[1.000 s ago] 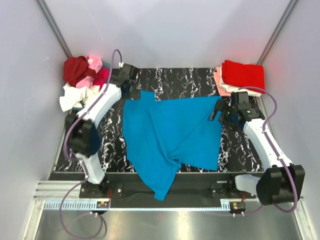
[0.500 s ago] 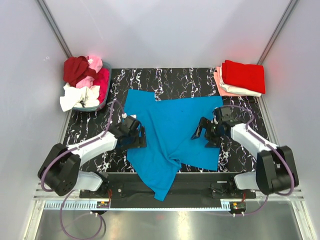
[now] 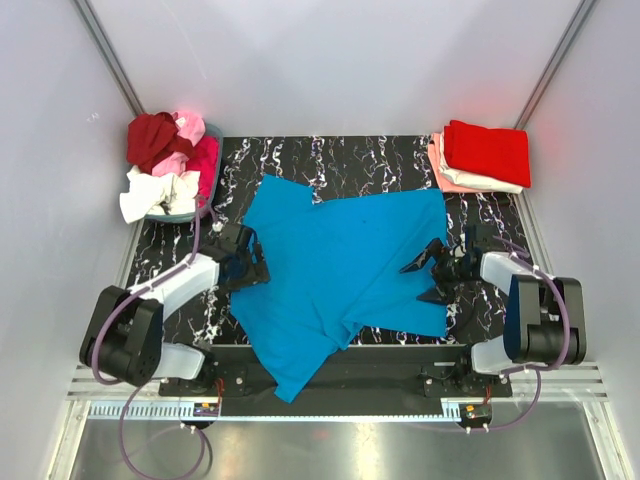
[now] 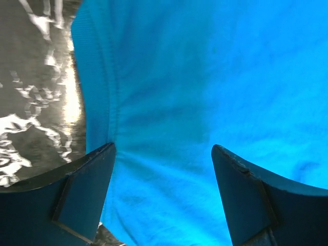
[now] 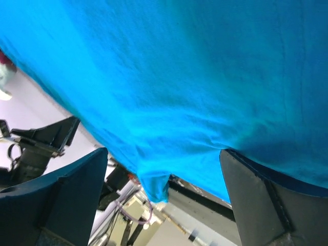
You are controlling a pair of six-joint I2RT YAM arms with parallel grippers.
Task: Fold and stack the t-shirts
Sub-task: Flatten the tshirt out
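Gaping end effectors (image 3: 252,269) (image 3: 428,281) sit at the blue t-shirt's (image 3: 340,250) opposite edges.

Worktop (image 3: 380,160): black, white-veined.
- Blue t-shirt (image 3: 340,260): spread open mid-worktop, creased, its lower corner hanging over the near edge.
- Left tool (image 3: 250,267): at the shirt's left edge.
- Right tool (image 3: 414,283): over the shirt's right edge, fingers spread.
- Basket (image 3: 213,140): far left corner, holding a loose heap of a dark red shirt (image 3: 150,138), pink shirt (image 3: 188,125), magenta shirt (image 3: 203,158) and white shirt (image 3: 150,195).
- Folded stack, far right corner: red shirt (image 3: 488,150) on top, cream layer (image 3: 492,183) and pink layer (image 3: 440,165) beneath.
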